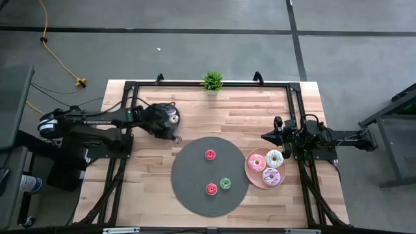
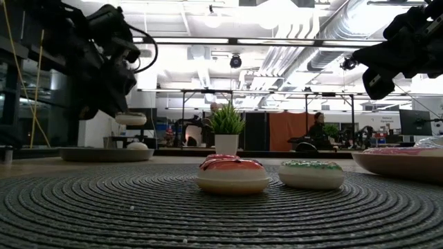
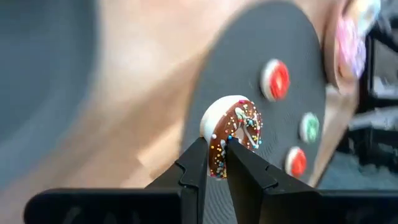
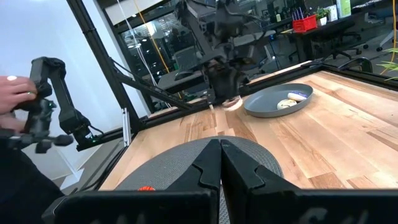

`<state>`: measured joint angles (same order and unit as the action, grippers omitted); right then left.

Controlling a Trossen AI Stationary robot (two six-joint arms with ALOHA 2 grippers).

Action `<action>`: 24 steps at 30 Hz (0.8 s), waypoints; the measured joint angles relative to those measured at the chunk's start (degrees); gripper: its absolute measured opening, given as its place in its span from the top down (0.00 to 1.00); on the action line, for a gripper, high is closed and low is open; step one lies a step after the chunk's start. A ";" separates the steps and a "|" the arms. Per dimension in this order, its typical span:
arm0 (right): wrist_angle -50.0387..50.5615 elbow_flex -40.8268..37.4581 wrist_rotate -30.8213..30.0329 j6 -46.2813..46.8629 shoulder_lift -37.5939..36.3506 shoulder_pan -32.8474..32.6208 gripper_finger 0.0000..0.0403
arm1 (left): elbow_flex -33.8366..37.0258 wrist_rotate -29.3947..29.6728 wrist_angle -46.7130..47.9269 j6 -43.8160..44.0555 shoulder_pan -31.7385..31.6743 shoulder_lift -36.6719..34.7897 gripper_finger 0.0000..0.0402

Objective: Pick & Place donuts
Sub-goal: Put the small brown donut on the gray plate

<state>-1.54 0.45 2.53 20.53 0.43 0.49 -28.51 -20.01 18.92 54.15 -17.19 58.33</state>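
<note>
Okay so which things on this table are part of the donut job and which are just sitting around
Job:
- brown donut in the left gripper
- two red donuts and a green donut on the grey mat
- three frosted donuts on the pink plate

Lying about:
- plant
- right gripper, shut, waiting by the plate

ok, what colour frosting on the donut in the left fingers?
Brown with multicoloured sprinkles, on the donut; left wrist view shows it best.

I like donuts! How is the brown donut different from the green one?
The brown donut is pinched on edge in the left end effector, above the table; the green donut lies flat on the dark round mat. One has brown frosting, the other green. Both are small sprinkled rings.
</note>
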 joint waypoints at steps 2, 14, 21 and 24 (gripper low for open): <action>0.00 0.00 0.02 0.00 -0.02 0.00 1.00 | -0.02 1.83 2.23 -0.73 -2.23 -1.61 0.88; 0.00 0.00 0.00 0.00 -0.02 -0.02 1.00 | -0.02 11.18 10.13 -5.12 -12.67 -4.24 0.88; 0.00 0.01 0.01 0.00 -0.02 -0.02 1.00 | -0.02 12.56 13.25 -8.59 -15.72 -4.22 0.88; 0.00 0.02 0.00 -0.02 0.00 -0.02 1.00 | -0.02 13.42 14.06 -9.71 -16.24 -3.97 0.88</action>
<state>-1.54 0.47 2.52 20.51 0.42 0.47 -28.53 -6.59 32.98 44.44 -33.43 54.36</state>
